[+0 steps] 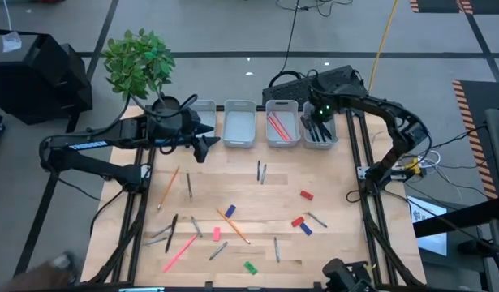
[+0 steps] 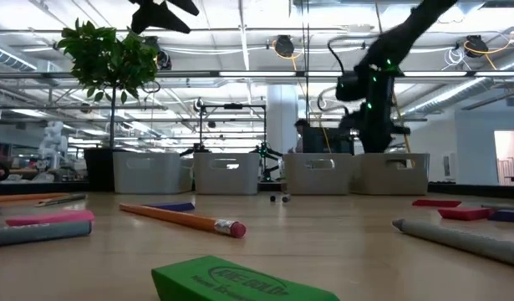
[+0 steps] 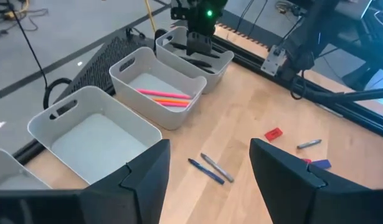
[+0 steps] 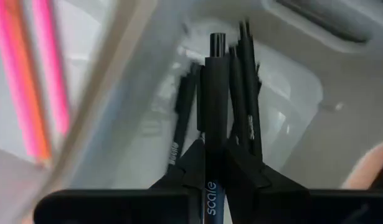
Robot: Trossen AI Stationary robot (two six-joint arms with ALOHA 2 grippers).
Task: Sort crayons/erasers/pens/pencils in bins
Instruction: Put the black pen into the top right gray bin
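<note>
A: Currently, which step is running?

B: A drop-off. The right claw [image 1: 317,123] is hanging over the rightmost bin [image 1: 333,142] at upper right of the high view, and the right wrist view is showing its fingers closed on a dark pen [image 4: 213,93] pointing down into that bin, where other dark pens [image 4: 246,81] are already lying. I am judging the pen not yet released.

A: And the left claw?

B: The left claw [image 1: 207,139] is waiting at upper left of the high view, just beside the two left bins [image 1: 237,109], fingers partly open and holding nothing.

A: Where are the other task items sitting?

B: Pink and orange sticks [image 1: 278,125] are lying in the third bin [image 1: 281,104]. The erasers are all out on the counter [image 1: 330,251]: red ones [image 1: 306,195] at centre right, blue ones [image 1: 230,211] near the middle, a pink one [image 1: 217,234] and a green one [image 1: 250,267] toward the bottom. Pencils [image 1: 232,224] and pens are lying scattered between them.

A: Next move?

B: In my judgement, opening the right claw so the pen drops in, then lifting clear of the rim and reaching for a loose item on the right side of the counter.
</note>
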